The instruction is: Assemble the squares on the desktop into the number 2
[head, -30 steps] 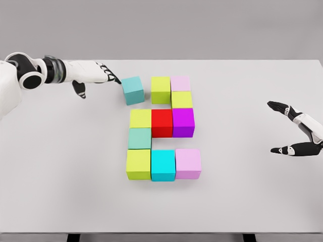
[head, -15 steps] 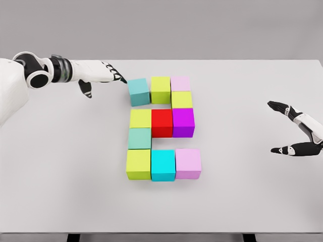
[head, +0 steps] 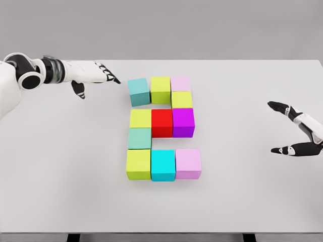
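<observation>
On the white tabletop (head: pixel 242 201), you are looking at a block figure that reads as a nearly finished 2. The teal cube (head: pixel 138 91) is sitting just beside the top row's yellow-green cube (head: pixel 161 89), slightly skewed, so squaring it is likely what remains. Your left hand (head: pixel 96 75) is hovering apart from it, fingers extended, holding nothing. Your right hand (head: pixel 298 133) is resting open at the right edge.

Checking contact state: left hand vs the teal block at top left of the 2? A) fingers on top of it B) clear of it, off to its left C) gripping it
B: the left hand sits apart from the teal block, bare table between them.
</observation>
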Robot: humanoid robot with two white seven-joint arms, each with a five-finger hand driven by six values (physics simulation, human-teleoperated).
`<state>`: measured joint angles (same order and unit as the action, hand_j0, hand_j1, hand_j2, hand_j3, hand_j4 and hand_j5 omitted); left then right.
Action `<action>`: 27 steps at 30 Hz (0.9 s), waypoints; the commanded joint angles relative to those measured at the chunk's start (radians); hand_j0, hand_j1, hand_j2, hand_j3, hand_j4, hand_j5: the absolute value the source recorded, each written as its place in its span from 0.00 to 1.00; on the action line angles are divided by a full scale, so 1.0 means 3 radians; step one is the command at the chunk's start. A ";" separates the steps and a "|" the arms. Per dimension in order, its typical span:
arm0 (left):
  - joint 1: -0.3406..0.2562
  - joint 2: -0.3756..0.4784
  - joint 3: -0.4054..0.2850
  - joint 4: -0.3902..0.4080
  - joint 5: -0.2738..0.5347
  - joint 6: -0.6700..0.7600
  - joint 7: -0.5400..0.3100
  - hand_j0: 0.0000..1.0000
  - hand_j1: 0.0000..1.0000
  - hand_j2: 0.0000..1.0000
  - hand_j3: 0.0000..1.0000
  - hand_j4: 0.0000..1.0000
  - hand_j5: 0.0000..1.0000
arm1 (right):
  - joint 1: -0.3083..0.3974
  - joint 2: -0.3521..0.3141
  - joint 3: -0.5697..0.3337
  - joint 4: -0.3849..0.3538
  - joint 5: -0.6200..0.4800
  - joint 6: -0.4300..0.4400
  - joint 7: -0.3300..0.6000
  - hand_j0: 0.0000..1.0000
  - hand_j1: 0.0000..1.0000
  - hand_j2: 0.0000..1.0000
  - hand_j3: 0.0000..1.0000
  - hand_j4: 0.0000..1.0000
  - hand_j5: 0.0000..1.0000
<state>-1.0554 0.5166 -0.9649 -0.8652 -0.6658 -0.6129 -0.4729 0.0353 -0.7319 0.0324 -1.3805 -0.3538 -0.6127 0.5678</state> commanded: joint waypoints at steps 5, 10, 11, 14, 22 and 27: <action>0.0005 0.0001 -0.0025 -0.0020 0.0005 0.0007 0.0002 1.00 1.00 1.00 1.00 1.00 1.00 | 0.0005 -0.0004 0.0000 0.0000 -0.0027 0.0006 -0.0001 1.00 1.00 1.00 1.00 1.00 1.00; -0.0026 -0.0035 -0.0025 0.0015 -0.0005 0.0007 0.0002 1.00 1.00 1.00 1.00 1.00 1.00 | 0.0000 -0.0004 0.0000 0.0010 -0.0027 0.0006 -0.0001 1.00 1.00 1.00 1.00 1.00 1.00; -0.0026 -0.0035 -0.0025 0.0015 -0.0005 0.0007 0.0002 1.00 1.00 1.00 1.00 1.00 1.00 | 0.0005 -0.0004 0.0000 0.0010 -0.0027 0.0006 -0.0001 1.00 1.00 1.00 1.00 1.00 1.00; -0.0026 -0.0040 -0.0025 0.0015 -0.0005 0.0007 0.0002 1.00 1.00 1.00 1.00 1.00 1.00 | 0.0005 -0.0004 0.0000 0.0015 -0.0027 0.0006 -0.0001 1.00 1.00 1.00 1.00 1.00 1.00; -0.0015 -0.0091 -0.0025 0.0021 -0.0020 0.0007 -0.0004 1.00 1.00 1.00 1.00 1.00 1.00 | 0.0005 -0.0004 0.0000 0.0015 -0.0027 0.0006 -0.0001 1.00 1.00 1.00 1.00 1.00 1.00; -0.0015 -0.0116 -0.0025 0.0026 -0.0020 0.0007 -0.0019 1.00 1.00 1.00 1.00 1.00 1.00 | 0.0000 -0.0004 0.0000 0.0015 -0.0027 0.0006 -0.0001 1.00 1.00 1.00 1.00 1.00 1.00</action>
<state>-1.0600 0.4844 -0.9738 -0.8585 -0.6751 -0.6128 -0.4773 0.0353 -0.7319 0.0324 -1.3755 -0.3538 -0.6127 0.5679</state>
